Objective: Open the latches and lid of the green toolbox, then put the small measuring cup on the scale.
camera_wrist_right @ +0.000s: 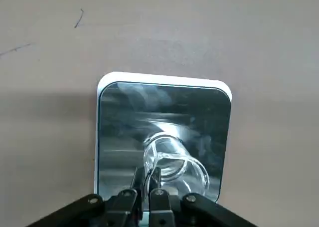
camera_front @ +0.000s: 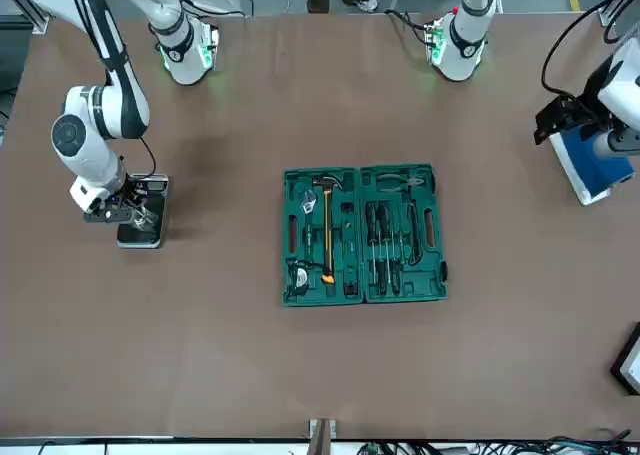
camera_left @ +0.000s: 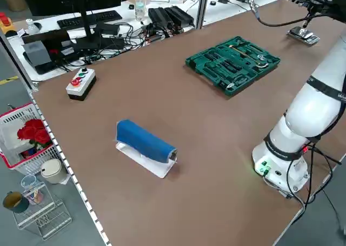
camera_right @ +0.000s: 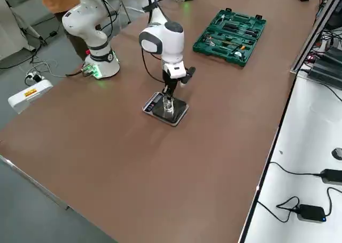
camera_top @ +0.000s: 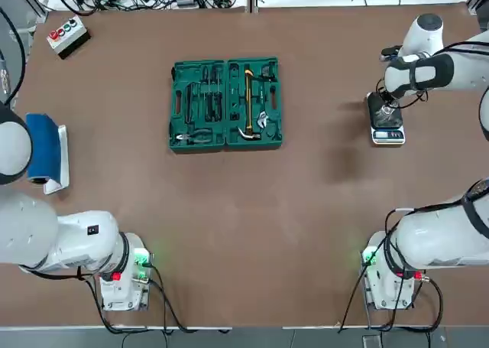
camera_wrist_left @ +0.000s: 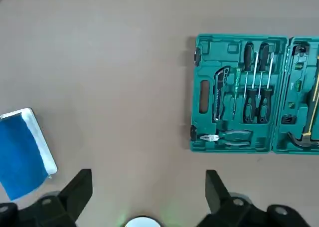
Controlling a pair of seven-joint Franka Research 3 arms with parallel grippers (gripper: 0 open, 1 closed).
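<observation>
Over the scale (camera_wrist_right: 119,137): my right gripper (camera_wrist_right: 147,171) pinched the small measuring cup (camera_wrist_right: 188,168) by its side | scale was right under cup | far from scale: my left gripper (camera_wrist_left: 148,172), open

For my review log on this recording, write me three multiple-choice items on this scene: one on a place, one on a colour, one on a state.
1. Where is the small measuring cup?
A. In the toolbox
B. Over the scale's platform
C. Beside the blue roll

2. What colour is the hammer's handle?
A. Yellow
B. Red
C. White

3. How does the green toolbox stand?
A. Shut and latched
B. Half raised
C. Laid fully open

Key:
1: B, the right wrist view shows the cup over the dark platform of the scale, at the right gripper.
2: A, the hammer has a yellow handle in the top view.
3: C, both halves lie flat with their tools exposed.
</observation>
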